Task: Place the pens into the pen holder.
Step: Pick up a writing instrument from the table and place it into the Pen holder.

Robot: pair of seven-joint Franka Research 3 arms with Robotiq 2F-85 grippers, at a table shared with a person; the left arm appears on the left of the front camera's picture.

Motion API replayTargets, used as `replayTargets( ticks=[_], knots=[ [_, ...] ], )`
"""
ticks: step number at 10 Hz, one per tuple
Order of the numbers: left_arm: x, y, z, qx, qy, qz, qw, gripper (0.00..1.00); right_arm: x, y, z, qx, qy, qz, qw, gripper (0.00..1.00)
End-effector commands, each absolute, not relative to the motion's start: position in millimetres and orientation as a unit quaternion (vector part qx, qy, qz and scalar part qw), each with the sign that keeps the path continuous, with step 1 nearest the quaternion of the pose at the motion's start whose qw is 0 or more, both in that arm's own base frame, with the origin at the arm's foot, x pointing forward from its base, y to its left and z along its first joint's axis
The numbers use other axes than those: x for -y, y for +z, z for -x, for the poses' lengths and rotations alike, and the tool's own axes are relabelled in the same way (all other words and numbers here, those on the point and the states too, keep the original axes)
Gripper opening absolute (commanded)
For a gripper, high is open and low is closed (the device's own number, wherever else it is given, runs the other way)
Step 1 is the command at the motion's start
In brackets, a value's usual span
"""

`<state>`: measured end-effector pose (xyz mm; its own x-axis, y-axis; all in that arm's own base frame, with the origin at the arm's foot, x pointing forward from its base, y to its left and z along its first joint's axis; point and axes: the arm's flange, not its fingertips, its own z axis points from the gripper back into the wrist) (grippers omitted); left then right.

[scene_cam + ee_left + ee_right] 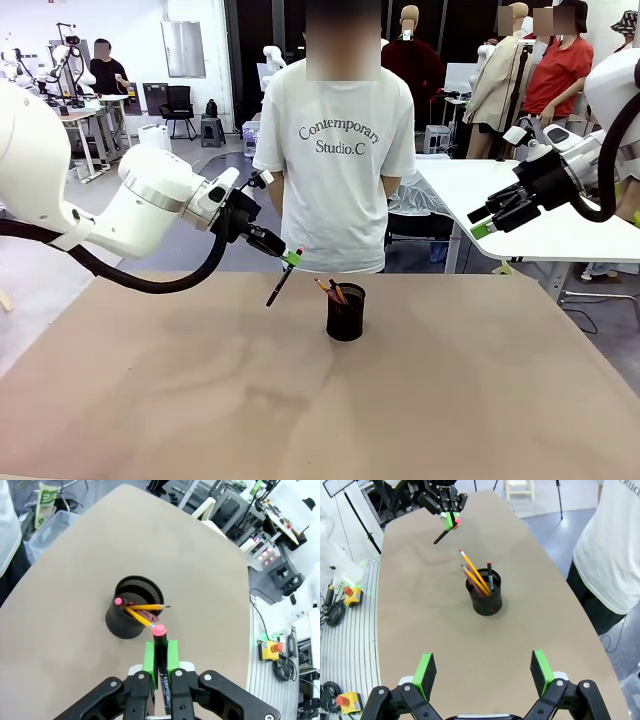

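The tan table [150, 400] is carrying the black mesh pen holder [346, 312] near its far middle, with yellow pencils [474, 572] and a dark pen [490, 576] already standing in it. The left gripper [291, 258] is hanging just left of the holder, clenched on a black red-capped pen [279, 284] that is tilting, while the right gripper [480, 223] is waiting released, well off to the right. The held pen is risking a clash with the leaning pencils or the rim, which could tip the light holder or drop the pen outside.

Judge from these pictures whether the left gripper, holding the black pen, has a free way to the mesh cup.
Probably yes. The left gripper holds the black pen in the air beside the mesh cup, with nothing between them; the cup's mouth is open beside the pencils already inside.
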<state>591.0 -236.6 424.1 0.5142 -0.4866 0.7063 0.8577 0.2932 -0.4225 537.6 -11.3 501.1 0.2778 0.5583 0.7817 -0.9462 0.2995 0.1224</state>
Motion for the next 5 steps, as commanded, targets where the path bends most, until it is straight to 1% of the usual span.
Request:
replayTargets(
  ticks=[1,2,4,5],
  knots=[
    [237.1,427.6,-597.1,0.222,-0.429,0.400,0.779,0.00,11.0,503.1,-537.1,0.320,0.506,-0.303,0.741,1.00],
    [236.6,424.1,-591.0,0.230,-0.436,0.404,0.771,0.00,11.0,503.1,-537.1,0.320,0.506,-0.303,0.741,1.00],
    [260.9,406.1,-592.8,0.215,-0.507,0.466,0.692,0.00,11.0,503.1,-537.1,0.320,0.506,-0.303,0.741,1.00],
    [266.3,410.6,-594.0,0.234,-0.527,0.482,0.660,0.00,11.0,503.1,-537.1,0.320,0.506,-0.303,0.741,1.00]
  ],
)
